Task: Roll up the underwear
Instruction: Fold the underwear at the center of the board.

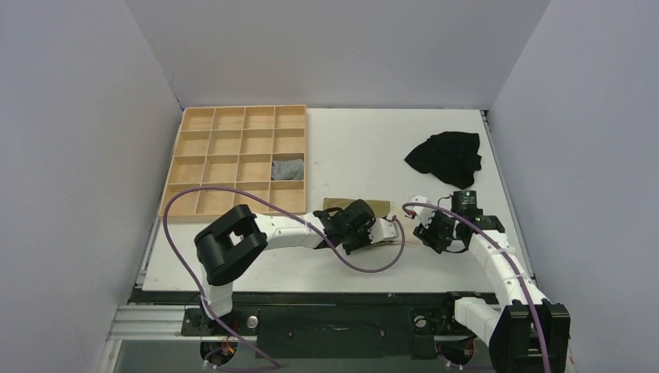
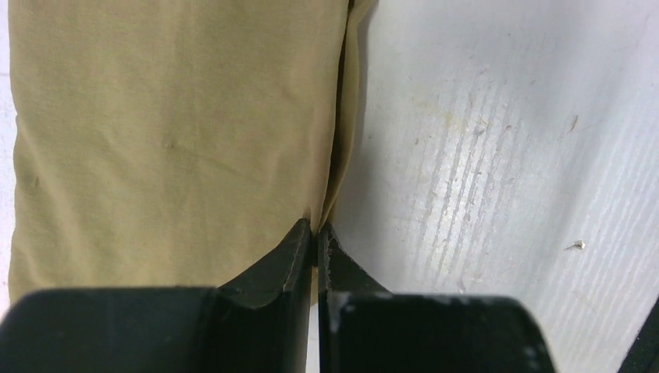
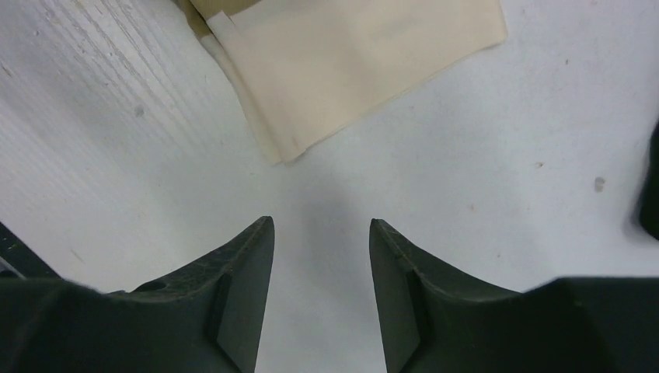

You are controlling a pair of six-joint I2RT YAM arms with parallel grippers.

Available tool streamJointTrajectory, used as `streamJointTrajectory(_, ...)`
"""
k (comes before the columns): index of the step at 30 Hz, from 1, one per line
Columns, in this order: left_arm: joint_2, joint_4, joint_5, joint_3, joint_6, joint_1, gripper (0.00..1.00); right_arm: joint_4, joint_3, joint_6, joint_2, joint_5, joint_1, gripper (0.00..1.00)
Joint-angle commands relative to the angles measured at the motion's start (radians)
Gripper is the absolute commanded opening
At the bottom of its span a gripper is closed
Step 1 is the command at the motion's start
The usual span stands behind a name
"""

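Note:
The underwear [image 1: 374, 205] lies flat on the white table, olive-khaki with a cream-white panel [image 1: 404, 242] at its near right end. In the left wrist view the olive fabric [image 2: 171, 140] fills the left half. My left gripper [image 2: 317, 228] is shut on a pinched fold at its right edge; it sits over the garment in the top view [image 1: 370, 231]. My right gripper [image 3: 321, 225] is open and empty just above bare table. It is a short way from the cream panel's corner [image 3: 350, 62], to the right of the garment in the top view [image 1: 426, 233].
A wooden compartment tray [image 1: 233, 116] stands at the back left, with a grey-blue striped cloth roll [image 1: 287, 169] in one compartment. A black garment [image 1: 445, 157] lies crumpled at the back right. The table's front edge runs just below both grippers.

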Motion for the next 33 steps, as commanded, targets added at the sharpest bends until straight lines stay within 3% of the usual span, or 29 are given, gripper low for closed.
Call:
streamJointTrajectory(1,-0.015,0.094,0.104,-0.051,0.002,0.032,0.00,0.134,-0.045,-0.044,-0.050,0.019,0.061,0.45)
streamJointTrajectory(3,-0.011,0.106,0.116,-0.055,0.005,0.035,0.01,0.147,-0.053,-0.031,-0.041,0.024,0.077,0.45)
streamJointTrajectory(5,-0.012,0.121,0.117,-0.064,0.007,0.035,0.12,0.161,-0.057,-0.001,-0.030,0.034,0.093,0.45)
streamJointTrajectory(6,-0.013,0.125,0.117,-0.071,0.009,0.035,0.21,0.167,-0.058,0.005,-0.027,0.041,0.100,0.45)
streamJointTrajectory(12,-0.041,0.171,0.145,-0.110,-0.005,0.058,0.51,0.177,-0.059,0.037,-0.019,0.046,0.107,0.45)
streamJointTrajectory(13,-0.046,0.172,0.152,-0.118,-0.007,0.063,0.61,0.175,-0.056,0.034,-0.017,0.047,0.107,0.45)
streamJointTrajectory(20,-0.136,0.121,0.277,-0.129,-0.034,0.130,0.99,0.091,-0.003,-0.013,0.060,0.047,0.115,0.45)
streamJointTrajectory(33,-0.204,0.042,0.439,-0.116,-0.086,0.216,0.97,0.035,-0.012,-0.012,0.052,0.095,0.214,0.44)
